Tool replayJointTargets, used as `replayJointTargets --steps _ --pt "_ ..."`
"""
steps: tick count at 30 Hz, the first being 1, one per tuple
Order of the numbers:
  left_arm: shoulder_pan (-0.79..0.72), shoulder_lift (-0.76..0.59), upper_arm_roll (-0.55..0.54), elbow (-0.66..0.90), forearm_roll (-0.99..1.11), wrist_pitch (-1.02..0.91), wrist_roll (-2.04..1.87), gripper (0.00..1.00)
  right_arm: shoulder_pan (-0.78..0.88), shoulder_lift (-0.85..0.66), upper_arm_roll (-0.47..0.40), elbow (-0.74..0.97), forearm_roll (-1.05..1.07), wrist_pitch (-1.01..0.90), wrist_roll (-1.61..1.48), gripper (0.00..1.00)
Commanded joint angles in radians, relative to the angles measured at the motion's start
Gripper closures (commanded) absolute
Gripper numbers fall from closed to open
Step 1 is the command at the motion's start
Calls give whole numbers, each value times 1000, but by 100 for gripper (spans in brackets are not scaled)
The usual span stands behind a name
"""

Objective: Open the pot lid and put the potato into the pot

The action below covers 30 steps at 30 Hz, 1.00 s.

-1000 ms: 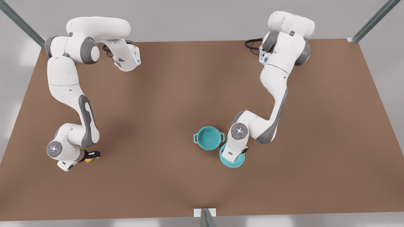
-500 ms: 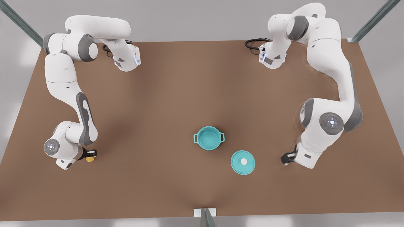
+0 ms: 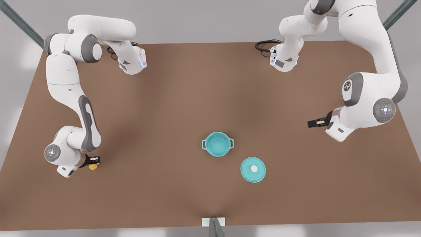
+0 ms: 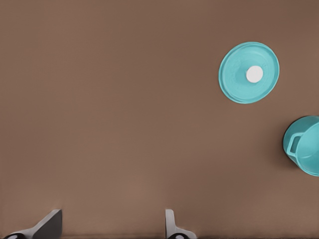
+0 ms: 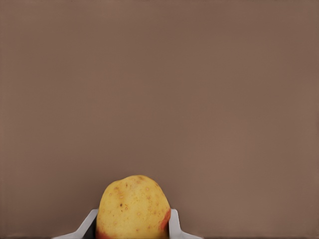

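Right wrist view: the right gripper (image 5: 130, 230) has its pale fingers (image 5: 174, 224) pressed to both sides of the small roundish yellow potato with an orange-red patch (image 5: 133, 206), so it is clamped on it, low over the brown table (image 3: 184, 98) near the corner at the front view's lower left, where the gripper (image 3: 93, 162) and potato (image 3: 92, 166) also show. Left gripper (image 3: 312, 123) is spread and empty, fingers (image 4: 50, 223) wide apart, waiting above the table, well inside its edge, at the front view's right. Small round teal pot with two loop handles (image 3: 217, 144) stands open mid-table; flat round teal pot lid with a white knob (image 3: 253, 169) lies just beside it, apart, toward the near edge. Lid step looks done; the step in hand is likely carrying the potato. Judgement: lift clear first, hold the squeeze firm since the lump is round and may slip, travel across to above the pot mouth, centre between the handles, lower inside the rim before letting go, avoid the lid.
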Motion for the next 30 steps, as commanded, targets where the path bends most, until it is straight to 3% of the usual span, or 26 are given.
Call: replayJointTargets --steps 1,8,18,30 --pt "-1 -1 -1 0 -7 -40 173 0 1 -12 0 -1 -3 -29 -5 48" --pt "-1 -2 -1 -5 -19 -40 168 0 182 -185 12 2 69 -316 99 48" --pt "-1 -2 -1 -14 -21 -42 164 0 578 -262 12 13 240 -366 473 48" --pt "-1 -2 -1 -14 -19 -42 162 0 763 16 24 314 414 -63 550 47"
